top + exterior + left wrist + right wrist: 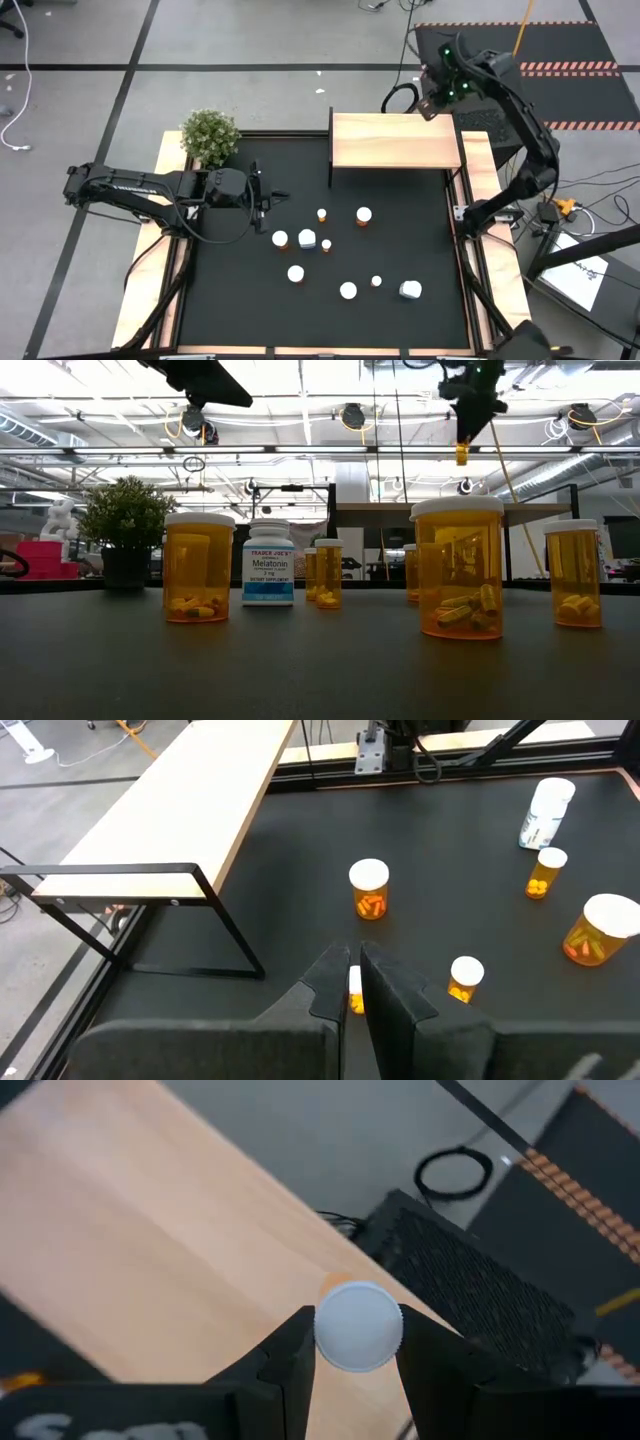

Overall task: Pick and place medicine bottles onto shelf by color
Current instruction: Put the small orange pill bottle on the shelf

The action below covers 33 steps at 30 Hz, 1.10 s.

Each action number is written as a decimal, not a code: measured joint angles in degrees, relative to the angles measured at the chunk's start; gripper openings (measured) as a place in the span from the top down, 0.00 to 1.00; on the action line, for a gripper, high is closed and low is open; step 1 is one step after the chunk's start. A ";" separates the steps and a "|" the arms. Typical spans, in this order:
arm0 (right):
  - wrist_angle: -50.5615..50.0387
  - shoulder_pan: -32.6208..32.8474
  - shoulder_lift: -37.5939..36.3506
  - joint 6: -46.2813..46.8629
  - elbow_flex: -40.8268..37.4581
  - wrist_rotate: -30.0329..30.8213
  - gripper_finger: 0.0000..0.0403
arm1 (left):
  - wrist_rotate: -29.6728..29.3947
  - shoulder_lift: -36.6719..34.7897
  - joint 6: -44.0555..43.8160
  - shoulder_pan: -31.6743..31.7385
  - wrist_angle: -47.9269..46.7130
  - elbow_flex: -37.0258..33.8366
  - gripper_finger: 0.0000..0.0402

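My right gripper (pixel 358 1342) is high over the far right part of the pale wood shelf (pixel 395 140), shut on a small orange bottle with a white cap (pixel 358 1325); the low view shows the bottle (pixel 461 453) hanging under it. My left gripper (pixel 268 196) hovers over the mat's left part with its fingers shut and empty (pixel 353 982). Several orange white-capped bottles (pixel 363 215) and two white bottles (pixel 307 239) (pixel 410 290) stand on their bases on the black mat. The shelf top is bare. My right gripper pinches the bottle's white cap by its sides (pixel 322 1330) between its two fingers. The fingers come from above, pointing down. The bottle hangs upright below them, lifted clear above the shelf (pixel 150 1230).
A green potted plant (pixel 210 137) stands at the mat's far left corner. The shelf stands on thin black legs (pixel 225 935) at the mat's far edge. Wooden rails (pixel 150 240) run along the mat's sides. The bottles cluster in the mat's middle and near right.
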 joint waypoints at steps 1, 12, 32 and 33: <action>0.04 -1.05 0.01 0.00 0.00 -0.01 0.70 | 0.00 0.00 0.00 -0.02 0.00 0.00 0.92; 0.20 -8.82 -0.01 0.09 -0.02 -0.08 0.70 | 0.00 0.00 0.02 0.00 0.00 0.00 0.92; 3.67 -11.12 3.75 2.16 -9.34 -1.45 0.70 | 0.01 0.00 -0.13 0.00 0.01 0.00 0.92; 4.66 -11.27 3.75 2.16 -10.40 -1.44 0.70 | 0.01 0.00 -0.13 0.00 0.00 0.00 0.92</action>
